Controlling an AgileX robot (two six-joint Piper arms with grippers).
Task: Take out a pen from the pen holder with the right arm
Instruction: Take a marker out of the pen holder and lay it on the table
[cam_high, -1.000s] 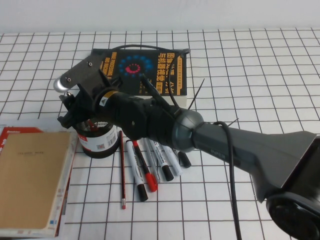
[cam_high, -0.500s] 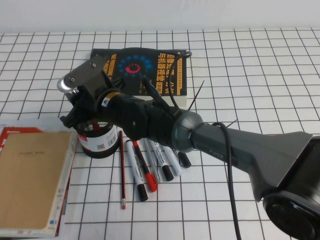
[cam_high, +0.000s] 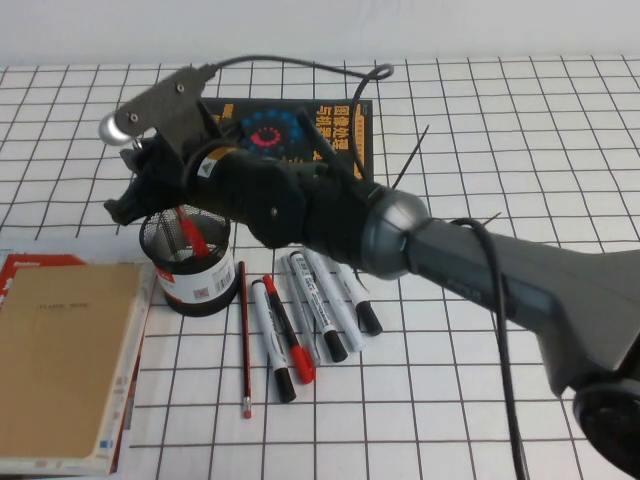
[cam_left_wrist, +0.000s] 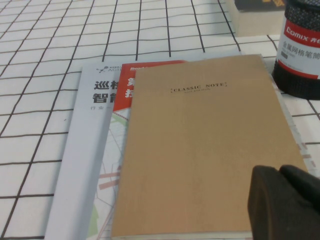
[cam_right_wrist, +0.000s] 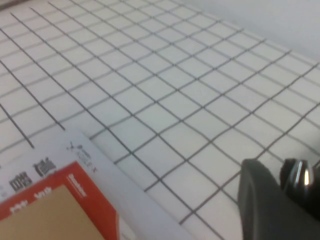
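The right gripper (cam_high: 128, 207) hovers just above the holder (cam_high: 200, 280), beside a red pen (cam_high: 190, 232) whose lower end sits inside. The left gripper (cam_left_wrist: 280, 175), closed and empty, hangs over a notebook (cam_left_wrist: 200, 150).

The high view looks down from the near side over the table (cam_high: 500, 120). Both wrist views sit close at the left, sharing the brown notebook (cam_high: 65, 360) (cam_left_wrist: 200, 150) (cam_right_wrist: 50, 215).

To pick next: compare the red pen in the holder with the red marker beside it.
Red pen leans inside the pen holder; red marker lies flat on the table. Holder partly hides pen; marker shows whole. Both red. Right end effector above the holder, left end effector above the notebook.
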